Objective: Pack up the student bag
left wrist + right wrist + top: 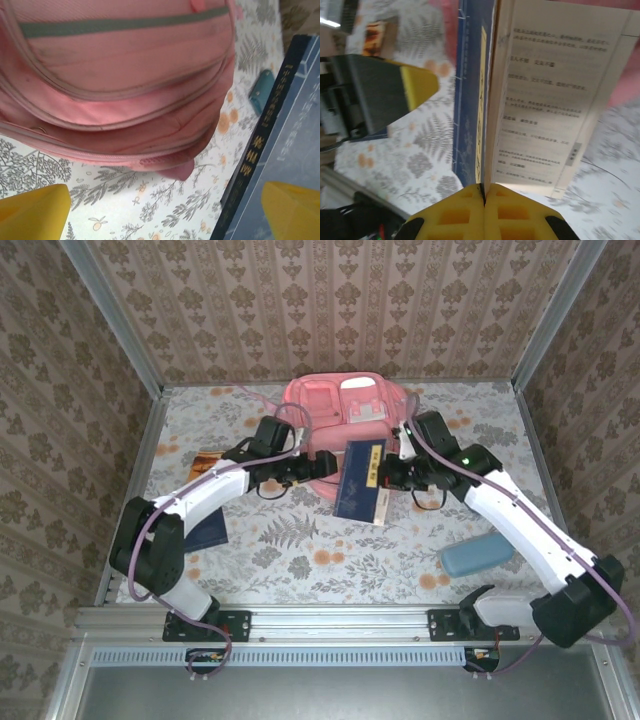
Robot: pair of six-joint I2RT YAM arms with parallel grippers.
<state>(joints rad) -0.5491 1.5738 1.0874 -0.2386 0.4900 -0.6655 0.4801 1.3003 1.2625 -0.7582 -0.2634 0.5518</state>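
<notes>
The pink student bag [340, 400] lies at the back centre of the table; its zipped front pockets [125, 85] loom close above my left gripper. My left gripper [316, 468] [160, 215] hangs open just before the bag's near edge, its yellow fingertips [30, 210] wide apart over bare tablecloth. My right gripper [386, 476] [484, 197] is shut on the edge of a dark blue book [360, 483] [470, 100], held up beside the bag. The book's printed pages [550, 100] fan open. Its spine [255, 150] stands right of the left gripper.
A teal pencil case [478, 555] [261, 91] lies at the front right. At the left lie another dark blue book [207, 531] and an orange-covered item [205, 462]. Patterned walls and metal posts enclose the table.
</notes>
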